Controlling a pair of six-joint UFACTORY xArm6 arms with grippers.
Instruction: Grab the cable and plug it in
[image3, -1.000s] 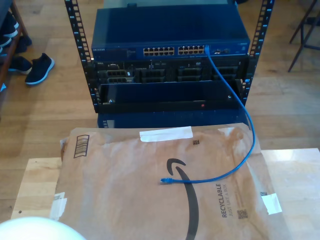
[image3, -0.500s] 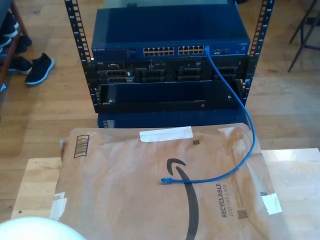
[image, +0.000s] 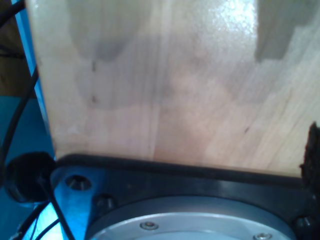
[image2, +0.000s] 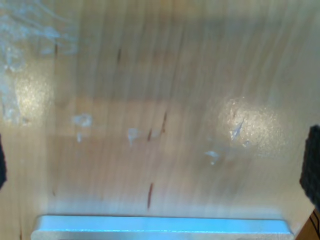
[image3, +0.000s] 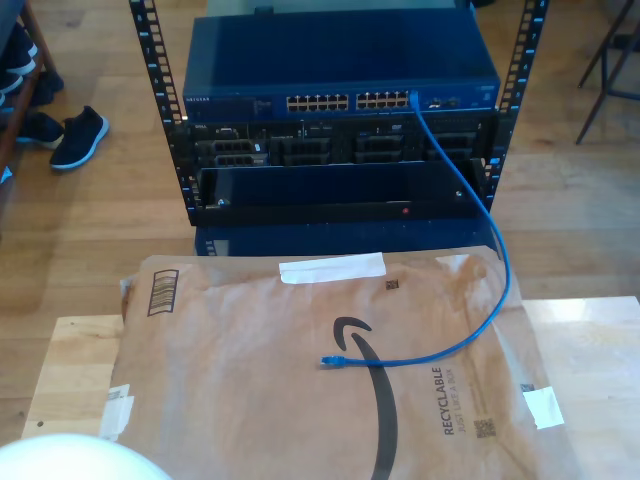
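The thin bright-blue Ethernet cable runs from a port at the exterior view's right end of the dark blue network switch, which sits at the top of a black equipment rack. From there the cable drops down the rack's front, curves over the far edge of a large brown paper mailing envelope, and sweeps back toward the exterior view's left. Its free end, a small blue-booted plug, lies flat on the envelope near the black printed arrow, apart from the rack.

The envelope covers most of a pale wooden counter, whose bare wood shows at both sides of the exterior view. White labels and a strip of white tape are stuck on the paper. A pair of dark shoes stands on the wooden floor at the exterior view's left.

My first wrist view looks closely at pale wood with a black and silver metal mount below it and dark wires beside it. My second wrist view shows scuffed pale wood and a light metal strip. Dark shapes sit at the edges of these pictures, and both tools are spread open.
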